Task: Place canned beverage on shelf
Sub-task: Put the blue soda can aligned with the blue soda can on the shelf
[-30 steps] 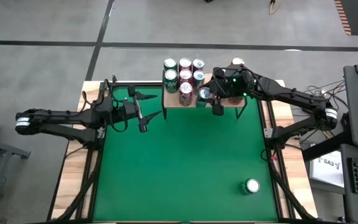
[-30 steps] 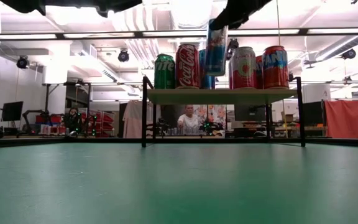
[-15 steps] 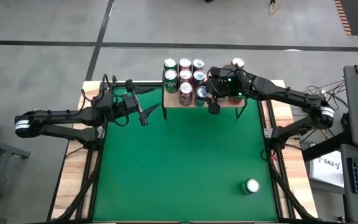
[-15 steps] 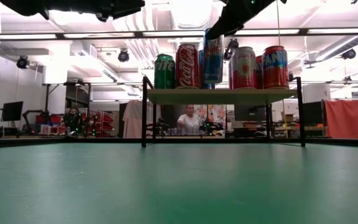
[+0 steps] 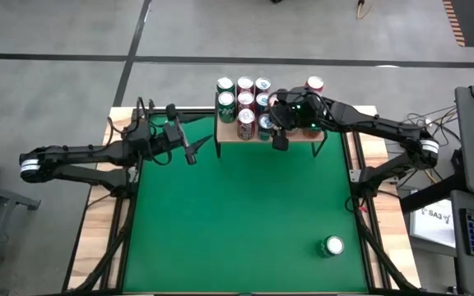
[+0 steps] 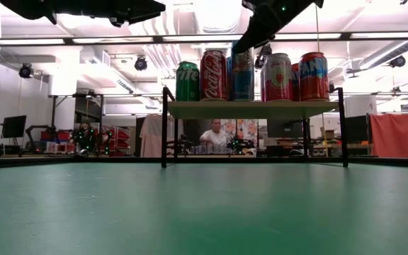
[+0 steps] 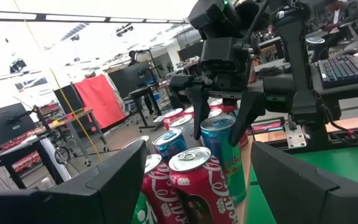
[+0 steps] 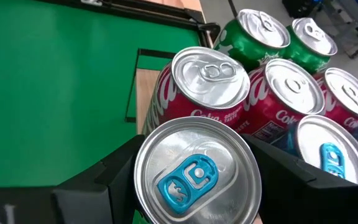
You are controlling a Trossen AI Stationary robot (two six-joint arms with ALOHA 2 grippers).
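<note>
Right gripper (image 5: 272, 125) sits upper centre of the high view, fingers clamped either side of a slim blue-and-silver aluminium can with a blue pull tab (image 8: 196, 171). Left wrist view confirms it: dark fingers straddle the can's upper body (image 7: 221, 155), no gap visible.

Change over the last second: the can was hanging tilted and raised in front of the row, its base above the board. Now it stands upright, and in the low view its base (image 6: 243, 74) looks level with its neighbours on the light wooden shelf board on thin black legs (image 6: 253, 108). Judgement: the can is down or all but down on the board, front edge, just beside the red cola can with the silver top (image 8: 209, 87). Contact with that cola can: cannot tell, very close.

Behind and beside it, the shelf already carries green cans (image 5: 225, 93), more red cans (image 5: 244, 92) and a red can off to the right end (image 5: 314, 84).

Meaning for the task: placement is nearly done; what remains is release and a clean retreat. Risk: tight slot, so widening fingers could nudge the cola can or drag the blue can off the front edge.

Left gripper (image 5: 189, 153) waits upper left of the green felt, fingers apart, empty. One more silver-topped can (image 5: 332, 245) stands lower right on the green felt tabletop (image 5: 237, 222), well apart from the shelf.
</note>
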